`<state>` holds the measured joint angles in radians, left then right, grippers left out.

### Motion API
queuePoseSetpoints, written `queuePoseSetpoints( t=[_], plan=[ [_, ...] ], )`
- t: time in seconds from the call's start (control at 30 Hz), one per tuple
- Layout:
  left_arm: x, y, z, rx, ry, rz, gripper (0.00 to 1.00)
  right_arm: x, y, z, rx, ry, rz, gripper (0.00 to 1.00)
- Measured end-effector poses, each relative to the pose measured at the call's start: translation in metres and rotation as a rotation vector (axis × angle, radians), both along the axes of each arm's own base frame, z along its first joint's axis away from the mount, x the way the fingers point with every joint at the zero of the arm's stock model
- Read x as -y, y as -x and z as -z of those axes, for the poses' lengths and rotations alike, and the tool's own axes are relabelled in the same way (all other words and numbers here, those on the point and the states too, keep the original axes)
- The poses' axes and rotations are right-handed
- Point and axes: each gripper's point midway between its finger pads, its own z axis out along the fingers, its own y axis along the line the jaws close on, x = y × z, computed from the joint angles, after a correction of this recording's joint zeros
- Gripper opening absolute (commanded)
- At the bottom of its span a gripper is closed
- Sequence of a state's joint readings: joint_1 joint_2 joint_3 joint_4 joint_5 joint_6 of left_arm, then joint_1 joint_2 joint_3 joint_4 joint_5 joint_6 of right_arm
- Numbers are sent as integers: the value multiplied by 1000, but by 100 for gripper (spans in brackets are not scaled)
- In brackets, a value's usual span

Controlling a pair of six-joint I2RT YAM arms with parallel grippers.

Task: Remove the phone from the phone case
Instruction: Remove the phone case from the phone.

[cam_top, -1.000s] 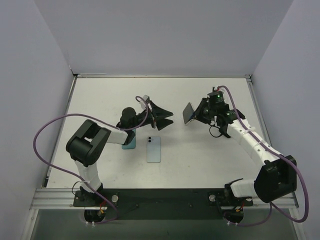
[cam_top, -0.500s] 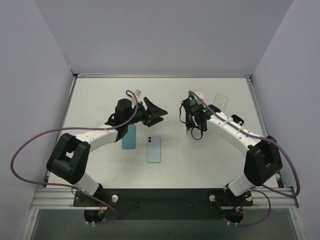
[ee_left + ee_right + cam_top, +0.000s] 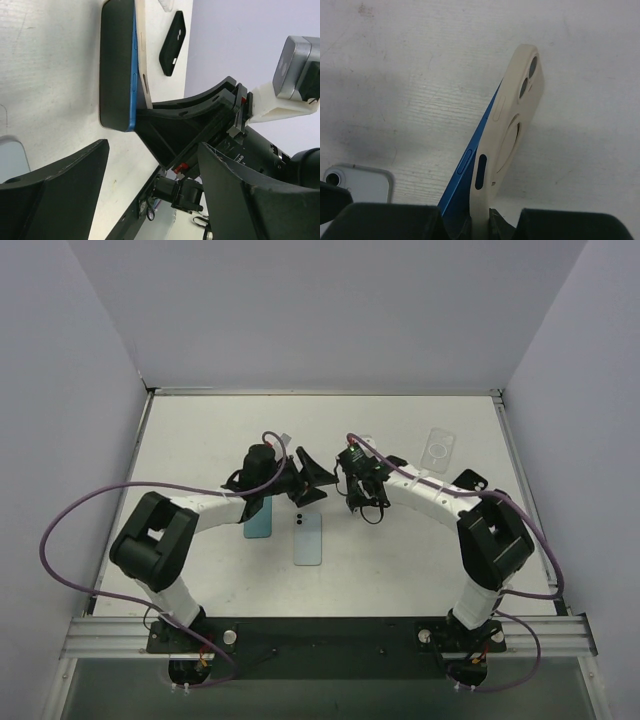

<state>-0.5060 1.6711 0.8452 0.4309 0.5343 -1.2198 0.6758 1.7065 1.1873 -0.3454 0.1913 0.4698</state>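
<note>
My right gripper (image 3: 480,222) is shut on the bottom end of a blue phone (image 3: 470,165) in a cream case (image 3: 520,105), held on edge just above the table. The case's side edge stands a little away from the phone's blue edge. In the top view the right gripper (image 3: 352,468) is at mid-table, facing my left gripper (image 3: 316,480). The left gripper (image 3: 152,150) is open and empty, its fingers (image 3: 55,195) spread just short of the held phone (image 3: 117,65), not touching it.
A teal phone (image 3: 258,517) and a light blue phone (image 3: 308,538) lie flat under the left gripper. A clear case (image 3: 438,448) lies at the back right and a black case (image 3: 466,480) beside the right arm. The black case also shows in the left wrist view (image 3: 172,42).
My right arm has swung left, carrying the cased phone from right of centre up to the left gripper. The left gripper has shifted slightly and stays open.
</note>
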Motion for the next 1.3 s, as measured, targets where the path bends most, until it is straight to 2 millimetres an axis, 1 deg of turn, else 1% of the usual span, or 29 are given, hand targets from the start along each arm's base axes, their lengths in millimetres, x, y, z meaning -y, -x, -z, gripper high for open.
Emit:
queuePoseSetpoints(
  t=[0.17, 0.23, 0.33, 0.43, 0.53, 0.77, 0.9, 1.03, 1.1, 1.17, 1.23, 1.3],
  plan=[
    [6, -2, 21, -25, -5, 15, 74, -17, 5, 22, -69, -67, -24, 0],
    [8, -2, 31, -34, -13, 21, 70, -21, 5, 21, -72, -91, -30, 0],
    [10, 2, 44, -37, -43, 38, 66, -22, 4, 22, -89, -131, -29, 0],
    [13, 7, 54, -23, -93, 58, 65, -24, 3, 22, -101, -166, -31, 0],
    [19, 9, 57, 5, -138, 81, 65, -26, 3, 22, -111, -200, -35, 0],
    [33, 0, 55, 91, -246, 118, 61, -28, 4, 22, -118, -239, -39, 0],
    [33, -1, 61, 101, -292, 139, 56, -27, 6, 23, -131, -250, -38, 0],
    [35, -1, 58, 124, -315, 163, 50, -26, 6, 23, -135, -261, -38, 0],
    [37, -1, 58, 131, -332, 176, 48, -25, 7, 23, -136, -263, -36, 0],
    [38, 0, 64, 128, -385, 188, 47, -24, 7, 22, -134, -271, -31, 0],
    [38, -4, 78, 115, -450, 190, 45, -21, 8, 24, -143, -268, -28, 0],
    [39, -9, 77, 122, -476, 186, 45, -23, 7, 23, -140, -281, -31, 0]
  ],
)
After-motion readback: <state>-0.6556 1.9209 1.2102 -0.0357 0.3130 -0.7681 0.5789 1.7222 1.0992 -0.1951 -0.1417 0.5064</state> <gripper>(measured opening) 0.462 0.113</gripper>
